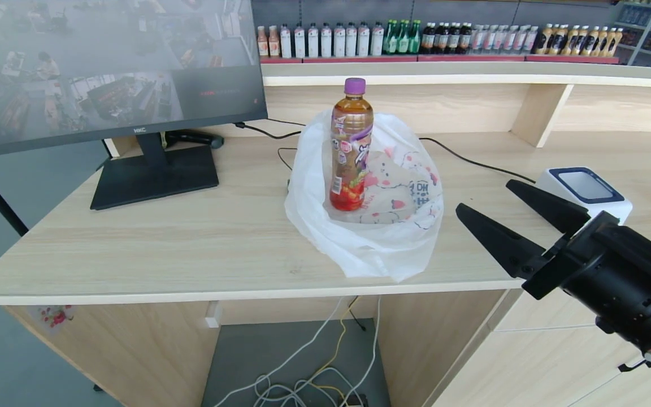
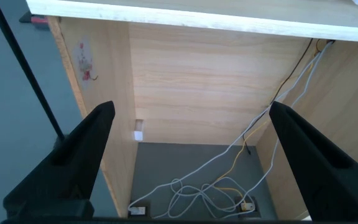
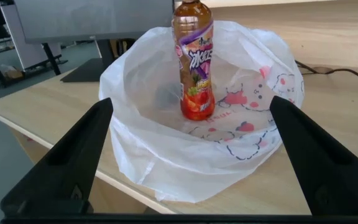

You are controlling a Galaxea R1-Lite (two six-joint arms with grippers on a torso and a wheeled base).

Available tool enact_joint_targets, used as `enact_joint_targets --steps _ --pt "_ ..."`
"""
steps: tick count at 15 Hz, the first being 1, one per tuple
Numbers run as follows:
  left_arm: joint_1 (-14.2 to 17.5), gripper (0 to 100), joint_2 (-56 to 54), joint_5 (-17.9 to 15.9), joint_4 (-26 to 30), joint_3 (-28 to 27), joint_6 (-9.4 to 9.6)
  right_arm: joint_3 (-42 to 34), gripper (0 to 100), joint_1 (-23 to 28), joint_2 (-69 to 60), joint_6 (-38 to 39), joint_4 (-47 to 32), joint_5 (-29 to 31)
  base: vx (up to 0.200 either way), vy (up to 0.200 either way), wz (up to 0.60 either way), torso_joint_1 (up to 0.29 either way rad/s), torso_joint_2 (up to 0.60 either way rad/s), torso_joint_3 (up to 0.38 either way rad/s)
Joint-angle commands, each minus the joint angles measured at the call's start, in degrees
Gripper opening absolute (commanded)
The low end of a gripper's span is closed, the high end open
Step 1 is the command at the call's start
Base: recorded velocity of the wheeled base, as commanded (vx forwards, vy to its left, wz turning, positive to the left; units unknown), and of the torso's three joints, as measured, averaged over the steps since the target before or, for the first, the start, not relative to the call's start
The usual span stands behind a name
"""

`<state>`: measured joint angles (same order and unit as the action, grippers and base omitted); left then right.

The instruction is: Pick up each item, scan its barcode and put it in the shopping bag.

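Observation:
A tea bottle (image 1: 351,147) with a purple cap stands upright inside the white shopping bag (image 1: 370,237) in the middle of the wooden counter. In the right wrist view the bottle (image 3: 194,62) stands in the bag (image 3: 166,155) ahead of the fingers. My right gripper (image 1: 495,212) hangs open and empty to the right of the bag, level with the counter's front edge. A white barcode scanner (image 1: 585,189) with a dark window sits behind it. My left gripper (image 2: 191,137) is open in front of the counter, facing the cabinet's wooden panel.
A monitor (image 1: 111,62) on a black stand (image 1: 156,175) occupies the counter's left rear. Black cables (image 1: 472,161) run across the back. A raised shelf (image 1: 472,79) borders the rear, with bottle rows behind. Loose cables (image 1: 314,373) lie on the floor under the counter.

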<state>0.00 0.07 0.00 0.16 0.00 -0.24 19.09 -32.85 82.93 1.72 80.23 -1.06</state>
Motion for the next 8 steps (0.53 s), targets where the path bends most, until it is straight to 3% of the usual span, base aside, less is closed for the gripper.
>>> enact_joint_targets --steps 1,8 --pt "0.1 100 0.0 0.0 -0.1 0.0 -0.11 -0.4 100 0.1 0.3 -0.1 0.0 0.0 0.000 -0.200 0.00 0.002 0.00 0.002" --pt "0.1 100 0.0 0.1 -0.1 0.0 -0.64 -1.7 100 1.4 -0.6 -0.1 0.5 0.2 0.000 -0.200 0.00 0.004 0.00 0.002"
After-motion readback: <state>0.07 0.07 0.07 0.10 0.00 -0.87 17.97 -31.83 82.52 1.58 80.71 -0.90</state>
